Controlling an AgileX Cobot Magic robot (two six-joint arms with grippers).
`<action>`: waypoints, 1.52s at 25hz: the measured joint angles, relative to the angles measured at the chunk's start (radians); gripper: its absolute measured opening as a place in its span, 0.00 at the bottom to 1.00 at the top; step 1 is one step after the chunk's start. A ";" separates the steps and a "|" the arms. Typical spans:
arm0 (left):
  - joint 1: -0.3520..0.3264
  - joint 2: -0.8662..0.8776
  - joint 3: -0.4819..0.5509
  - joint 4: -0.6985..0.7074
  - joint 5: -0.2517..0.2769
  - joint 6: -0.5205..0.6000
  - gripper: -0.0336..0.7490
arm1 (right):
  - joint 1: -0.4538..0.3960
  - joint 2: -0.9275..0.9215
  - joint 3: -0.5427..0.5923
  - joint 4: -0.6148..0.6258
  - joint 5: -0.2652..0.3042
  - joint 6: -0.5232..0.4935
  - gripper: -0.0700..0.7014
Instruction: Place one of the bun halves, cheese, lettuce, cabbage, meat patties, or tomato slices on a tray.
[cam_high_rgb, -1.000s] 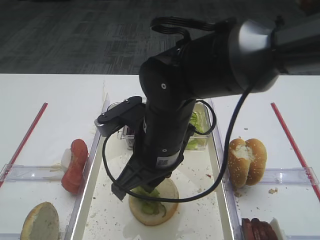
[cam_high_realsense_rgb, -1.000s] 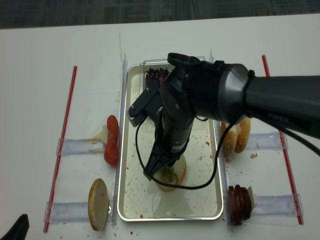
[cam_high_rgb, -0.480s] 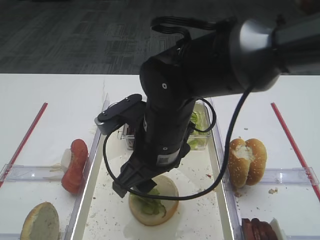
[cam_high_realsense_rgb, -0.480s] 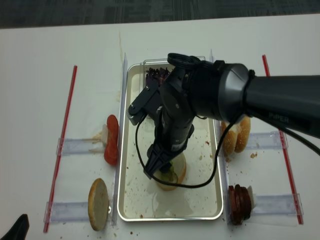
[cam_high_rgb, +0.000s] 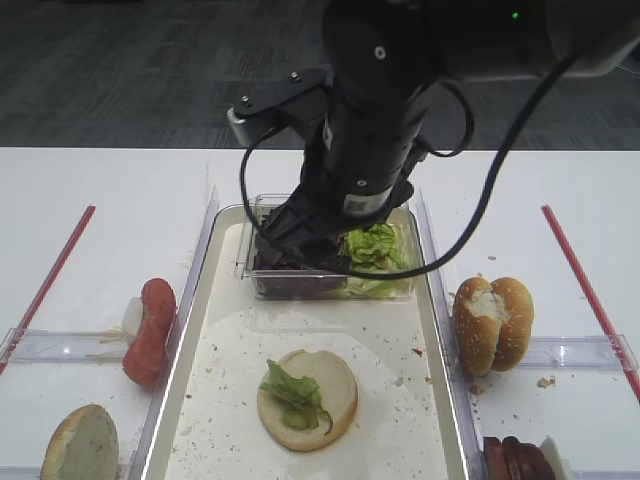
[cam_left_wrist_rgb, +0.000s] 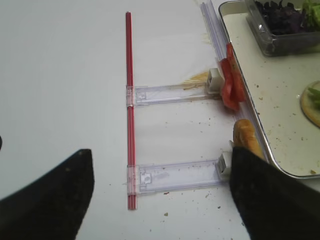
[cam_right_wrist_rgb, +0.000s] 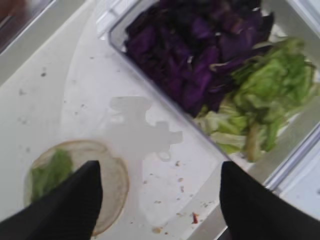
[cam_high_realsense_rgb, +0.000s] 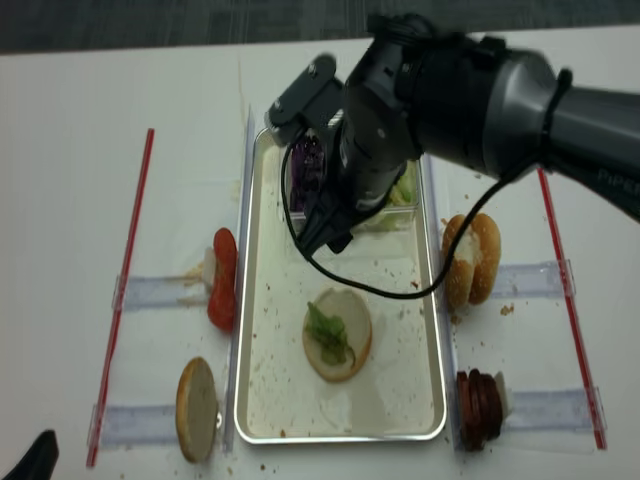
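The lettuce (cam_high_rgb: 294, 391) lies limp on the bun half (cam_high_rgb: 307, 398); right gripper (cam_right_wrist_rgb: 157, 200) fingers apart, empty; leave the lettuce there and move the gripper away.

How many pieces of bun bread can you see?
4, though more may be hidden: one bun half on the tray under lettuce, one standing on edge left of the tray, and two leaning together on the right.
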 joint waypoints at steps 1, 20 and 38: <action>0.000 0.000 0.000 0.000 0.000 0.000 0.75 | -0.021 -0.001 -0.008 -0.001 0.005 0.002 0.78; 0.000 0.000 0.000 0.000 0.000 0.000 0.75 | -0.605 -0.002 -0.012 0.087 0.078 -0.039 0.78; 0.000 0.000 0.000 0.000 0.000 0.000 0.75 | -0.762 -0.002 -0.003 0.181 0.156 -0.149 0.98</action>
